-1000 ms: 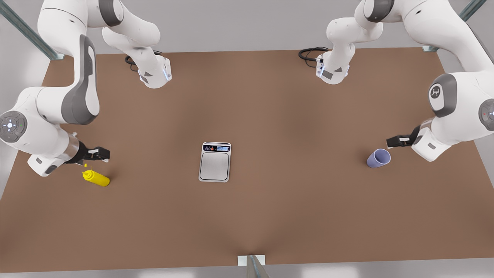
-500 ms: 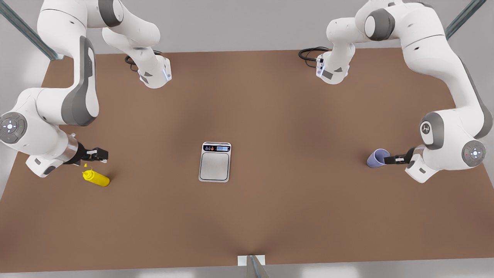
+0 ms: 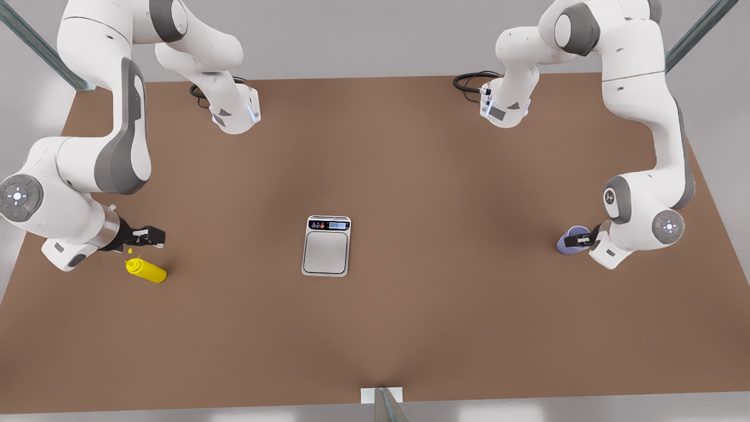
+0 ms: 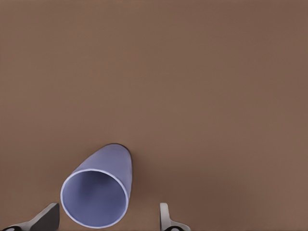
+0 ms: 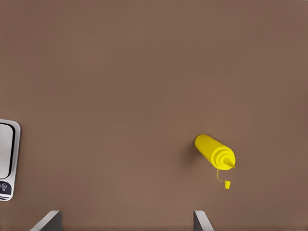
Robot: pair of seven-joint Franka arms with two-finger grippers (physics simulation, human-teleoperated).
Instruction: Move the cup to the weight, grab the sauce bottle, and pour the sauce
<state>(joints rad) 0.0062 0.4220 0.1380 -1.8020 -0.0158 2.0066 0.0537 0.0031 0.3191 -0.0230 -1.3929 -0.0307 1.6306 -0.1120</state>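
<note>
Left gripper (image 3: 580,239) sits at the front view's right, low over the table (image 3: 410,328), directly at the cup (image 3: 569,242). In the left wrist view its two fingertips (image 4: 166,219) are spread wide, one on either side of the cup (image 4: 98,192). The cup lies nearer one finger than the other, with a clear gap to the farther one. Contact with the nearer finger cannot be made out. Jaws are spread and not closed on the cup.

The cup is lavender, with its mouth facing the wrist camera. It stands on the bare table, well apart from the weight (image 3: 327,245).

Right gripper (image 3: 146,235) is at the front view's left, hovering just beside the sauce bottle (image 3: 145,270) and not touching it. In the right wrist view its fingertips (image 5: 199,220) stand far apart with nothing between them. It holds nothing.

The sauce bottle (image 5: 214,152) is yellow, and its nozzle has a small cap hanging from a tether. It rests on the table, offset to one side of the gap between the fingers.

The weight is at mid-table, between the two arms, with its steel plate bare and its blue display lit. Its edge (image 5: 8,161) shows in the right wrist view, well apart from the bottle.
</note>
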